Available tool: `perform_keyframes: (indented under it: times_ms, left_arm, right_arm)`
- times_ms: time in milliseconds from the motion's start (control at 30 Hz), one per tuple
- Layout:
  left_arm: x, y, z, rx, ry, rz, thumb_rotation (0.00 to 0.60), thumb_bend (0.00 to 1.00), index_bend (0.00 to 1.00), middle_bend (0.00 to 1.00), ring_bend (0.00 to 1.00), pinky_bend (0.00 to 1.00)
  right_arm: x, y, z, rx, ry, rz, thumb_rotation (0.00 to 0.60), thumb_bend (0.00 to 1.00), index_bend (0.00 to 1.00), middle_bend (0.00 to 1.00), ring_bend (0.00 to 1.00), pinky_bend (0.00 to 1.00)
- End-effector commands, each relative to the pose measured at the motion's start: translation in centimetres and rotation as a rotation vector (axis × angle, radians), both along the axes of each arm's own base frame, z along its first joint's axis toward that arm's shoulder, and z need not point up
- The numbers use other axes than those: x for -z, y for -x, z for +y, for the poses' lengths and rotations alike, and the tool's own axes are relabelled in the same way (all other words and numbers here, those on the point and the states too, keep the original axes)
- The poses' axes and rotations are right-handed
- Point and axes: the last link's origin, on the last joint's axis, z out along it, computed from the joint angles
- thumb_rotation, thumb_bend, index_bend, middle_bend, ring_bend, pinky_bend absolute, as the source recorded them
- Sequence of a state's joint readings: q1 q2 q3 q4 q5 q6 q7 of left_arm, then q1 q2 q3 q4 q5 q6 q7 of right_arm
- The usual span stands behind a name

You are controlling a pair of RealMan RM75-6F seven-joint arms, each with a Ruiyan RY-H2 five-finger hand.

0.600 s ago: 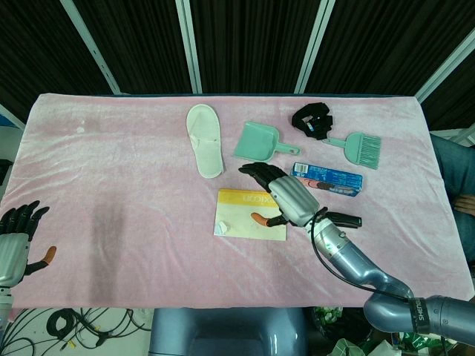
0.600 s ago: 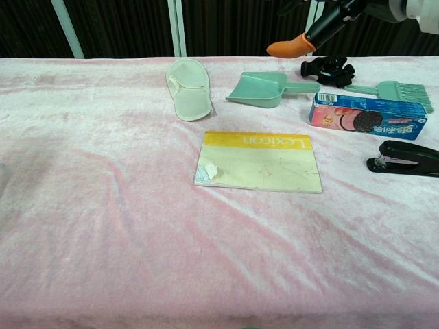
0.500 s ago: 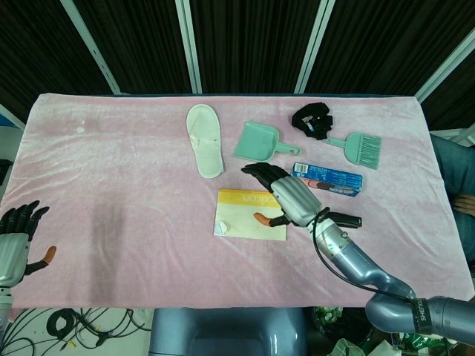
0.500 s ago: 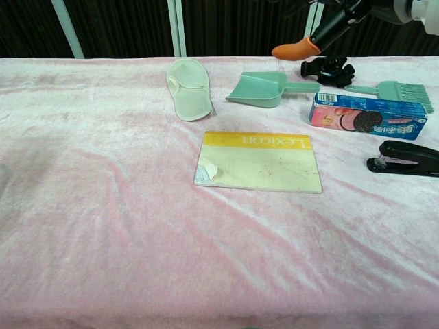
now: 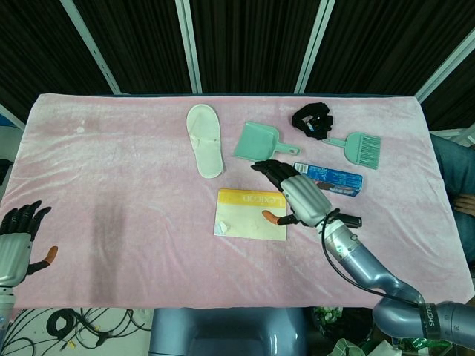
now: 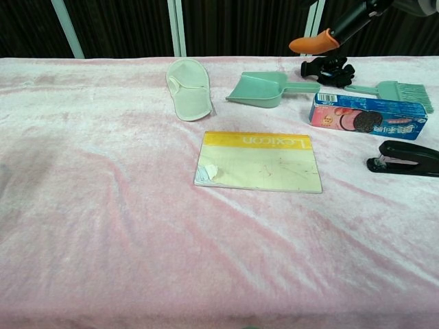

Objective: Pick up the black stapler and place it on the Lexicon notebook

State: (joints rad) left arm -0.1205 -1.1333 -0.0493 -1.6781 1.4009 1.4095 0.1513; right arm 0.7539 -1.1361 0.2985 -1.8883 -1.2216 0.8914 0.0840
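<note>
The black stapler (image 6: 405, 159) lies on the pink cloth at the right, in front of the cookie box; in the head view only its end (image 5: 349, 220) shows past my right forearm. The yellow and cream Lexicon notebook (image 5: 251, 214) (image 6: 258, 160) lies flat mid-table with a crumpled white scrap on its left corner. My right hand (image 5: 300, 196) hovers open above the notebook's right edge, holding nothing, left of the stapler; the chest view shows only its orange-tipped thumb (image 6: 312, 42) at the top. My left hand (image 5: 15, 241) hovers open at the table's front left corner.
A blue cookie box (image 6: 368, 116) sits just behind the stapler. Farther back lie a green dustpan (image 6: 264, 88), a green brush (image 6: 398, 92), a black glove and a white slipper (image 6: 188, 88). Pink cloth (image 6: 103, 205) covers the table.
My right hand has drifted to the right, from over the notebook's middle toward its right edge and the stapler. The left hand has stayed put.
</note>
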Motion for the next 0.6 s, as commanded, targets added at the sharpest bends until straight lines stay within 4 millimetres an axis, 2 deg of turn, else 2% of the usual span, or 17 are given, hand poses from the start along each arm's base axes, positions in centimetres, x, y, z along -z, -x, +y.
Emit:
perform_keyframes:
  times_ms: [33,367,600]
  left_arm:
    - [0.0,0.0,0.0,0.001,0.0,0.001,0.6,0.32,0.12,0.03,0.0,0.0]
    - [-0.2,0.0,0.2,-0.003,-0.01,-0.013,0.6,0.32,0.12,0.03,0.0,0.0]
    - [-0.2,-0.1,0.0,0.002,-0.011,-0.011,0.6,0.32,0.11,0.03,0.0,0.0]
  right_arm:
    - [-0.3,0.3,0.2,0.009,0.006,-0.002,0.6,0.22,0.13,0.09,0.08,0.12]
    - [-0.7,1.0,0.1,0.027,0.034,0.017,0.6,0.22,0.13,0.09,0.08,0.12]
    - [-0.7,3.0,0.2,0.114,0.032,0.132,0.6,0.22,0.13,0.09,0.08,0.12]
